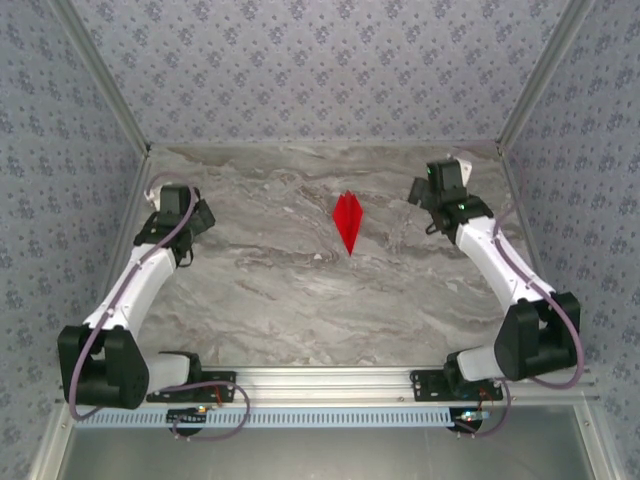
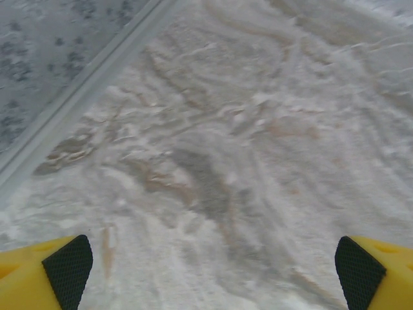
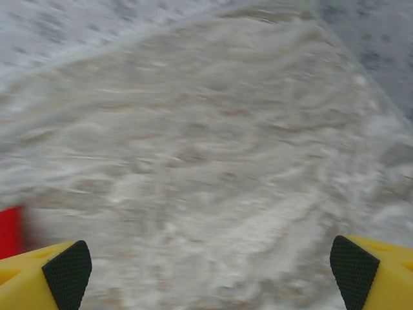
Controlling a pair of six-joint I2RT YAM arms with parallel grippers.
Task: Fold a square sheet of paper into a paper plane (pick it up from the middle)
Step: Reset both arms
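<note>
A bright red paper plane [image 1: 348, 219] lies flat on the marble table [image 1: 300, 290], a slim dart with its sharp point toward the near side, in the middle of the far half. A sliver of the red paper [image 3: 10, 230] shows at the left edge of the right wrist view. My left gripper [image 1: 197, 213] is far to its left, near the left wall, open with nothing between its yellow fingers [image 2: 45, 271]. My right gripper [image 1: 432, 195] is to the plane's right, near the far right corner, open and empty, its fingers [image 3: 371, 271] wide apart.
Patterned walls with metal corner rails [image 1: 105, 85] close in the table on the left, back and right. A metal rail [image 1: 320, 380] runs along the near edge between the arm bases. The wall base [image 2: 84, 90] passes close by the left gripper.
</note>
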